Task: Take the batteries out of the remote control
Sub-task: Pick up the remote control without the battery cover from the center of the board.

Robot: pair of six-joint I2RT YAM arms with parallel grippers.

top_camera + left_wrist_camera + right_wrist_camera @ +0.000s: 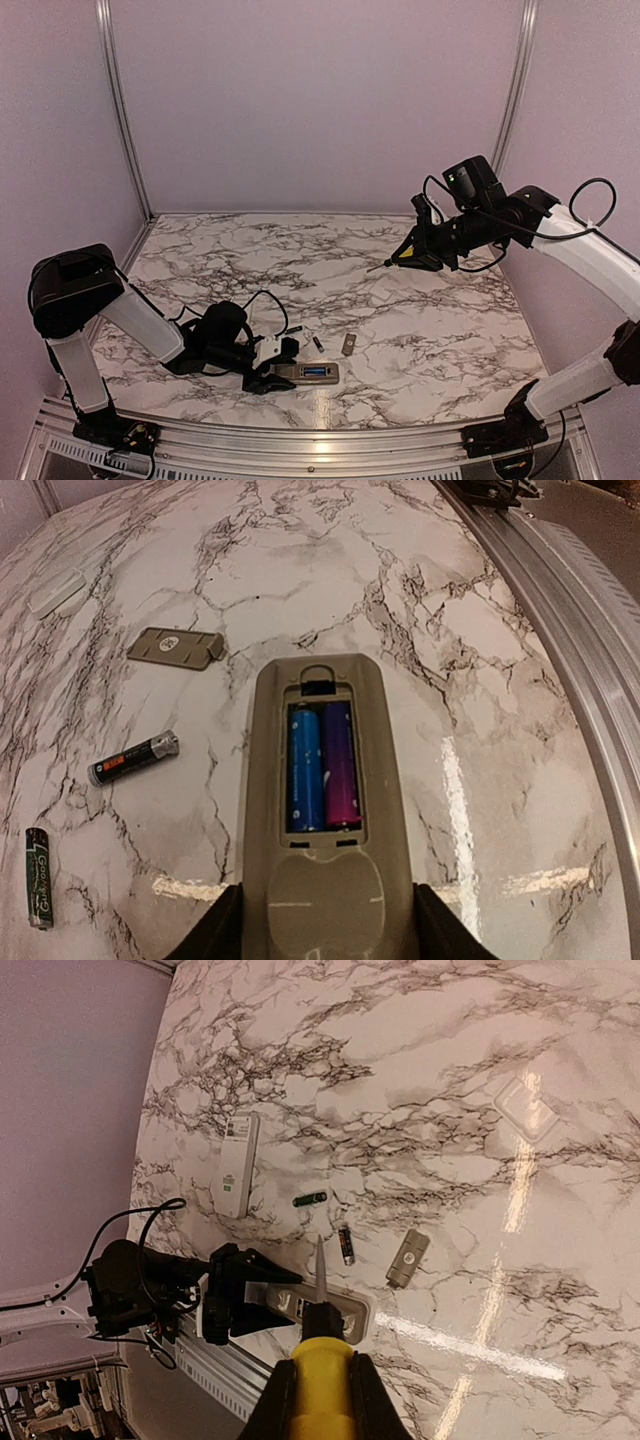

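- The left claw (pixel 278 366) is closed on the tail end of the remote control (pixel 325 900), pinning it face-down on the counter (pixel 480 680).
- The right claw (pixel 318 1405) is clamped round a yellow-handled screwdriver (pixel 320 1332), held high and well apart from the remote, at about 1 o'clock from it in the top view.
- Batteries: a blue cell (pixel 305 770) and a magenta cell (pixel 340 765) sit side by side in the open bay. Two dark ones lie loose at 9 o'clock (pixel 133 759) and 8 o'clock (pixel 38 877) of it, and the cover plate (pixel 176 647) lies at 11 o'clock.
- Risk: with only the tail gripped, I'd expect prying at the far end to twist the remote free.
- Risk: the blade could slip off a rounded cell, and a cell popped out could roll toward the near rail.
- Only the left wrist view shows the bay's contents; from above they are a blue glint.
- Only the top view shows how far off the screwdriver is. In the right wrist view its blade seems to overlap the remote.
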